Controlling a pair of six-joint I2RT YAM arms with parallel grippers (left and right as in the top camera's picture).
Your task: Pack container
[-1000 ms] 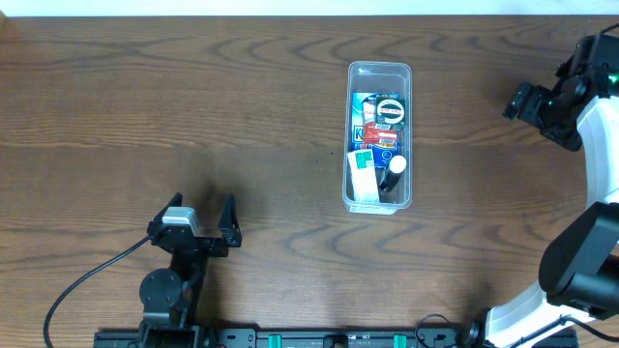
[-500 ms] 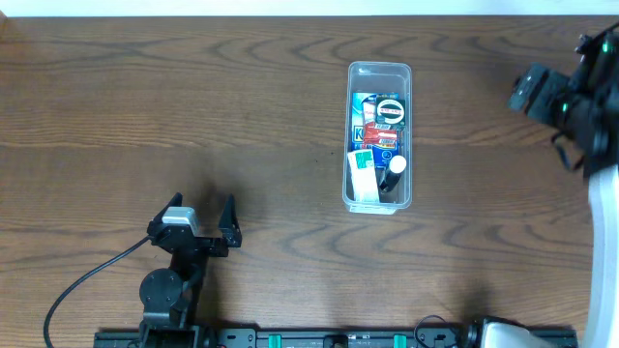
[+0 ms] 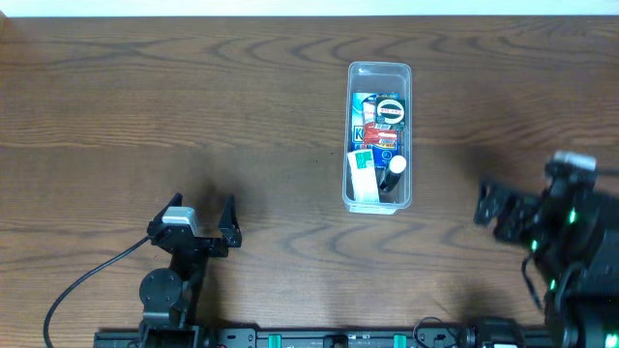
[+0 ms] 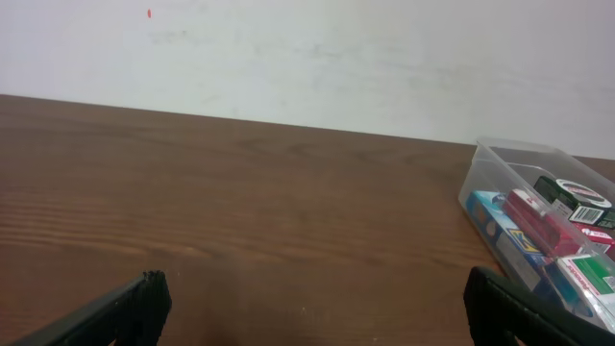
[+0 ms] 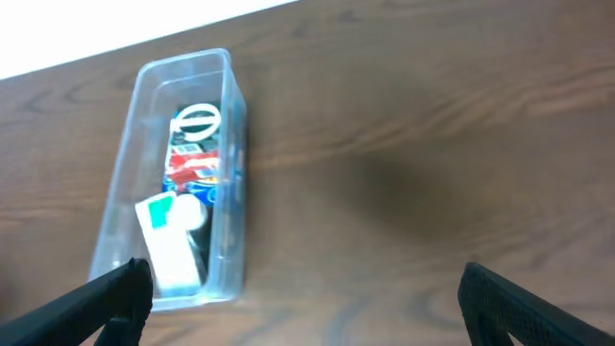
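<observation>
So the container (image 3: 379,75) sits on the bench (image 3: 242,116), a bit right of centre and toward the far side, long axis running near to far. It's already stuffed with small packets, and I don't see anything loose lying outside it, so my guess is the packing is about done.

The left gripper (image 3: 203,200) is parked near-left, well apart from the bin, spread wide with nothing in it. The right gripper (image 5: 303,279) is near-right of the bin, also splayed open and empty.

What could go wrong: that clear plastic bin looks light, so if the right arm swings in low it could clip the right wall and skid the whole thing across the bench. The white-capped black tube (image 3: 393,174) and the white-and-green packet (image 3: 363,172) at the near end look piled on top of other stuff. A nudge might tip them over the rim, though I can't tell how high they actually ride.

Hard to see: the right arm is a blur from overhead. Both wrist views show only the fingertips at the frame edges. The left wrist view cuts off the bin's near end. Whatever's under the top layer is hidden, and the labels are unreadable.
</observation>
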